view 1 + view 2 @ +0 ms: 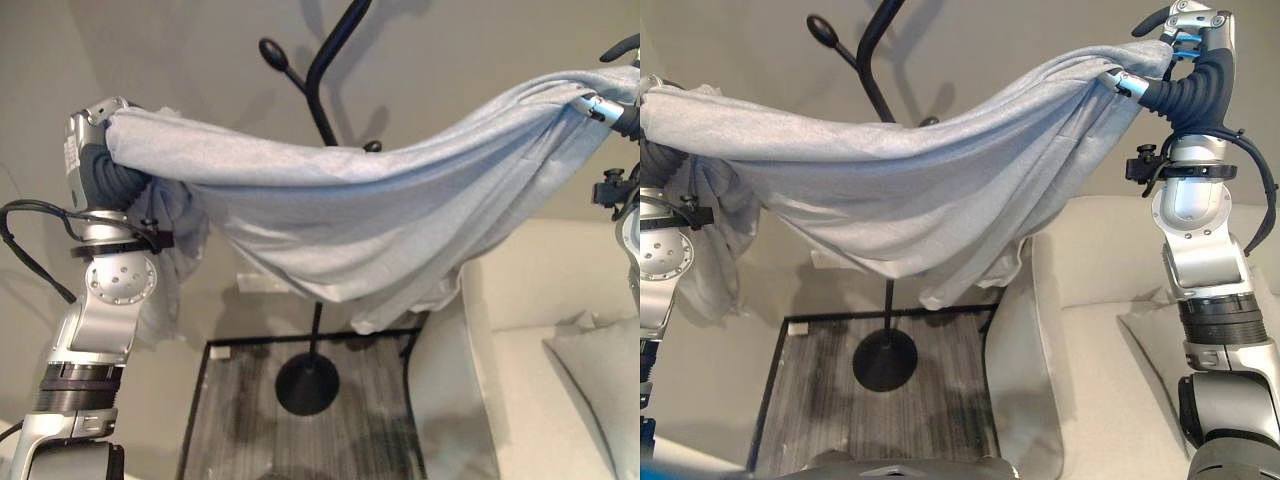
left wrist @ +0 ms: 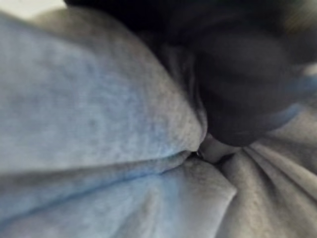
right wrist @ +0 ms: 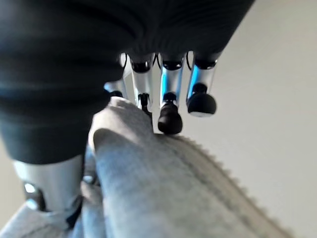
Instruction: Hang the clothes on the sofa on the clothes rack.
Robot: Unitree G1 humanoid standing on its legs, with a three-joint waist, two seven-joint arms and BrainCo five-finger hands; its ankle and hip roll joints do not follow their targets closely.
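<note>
Both hands [image 1: 1185,40] [image 1: 100,150] stretch soft grey knit garment [image 1: 350,210], sagging folds.

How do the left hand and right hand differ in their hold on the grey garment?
The left hand is draped over by the light grey jersey garment, fingers hidden; the right hand shows curled fingers pinching an edge. The right hand sits higher than the left. Both hold it stretched before the black coat rack.

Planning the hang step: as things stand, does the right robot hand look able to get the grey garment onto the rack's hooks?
Probably yes. The right robot hand holds the grey garment up near hook height, the clothes rack stands just behind the cloth, and nothing visible sits between them.
</note>
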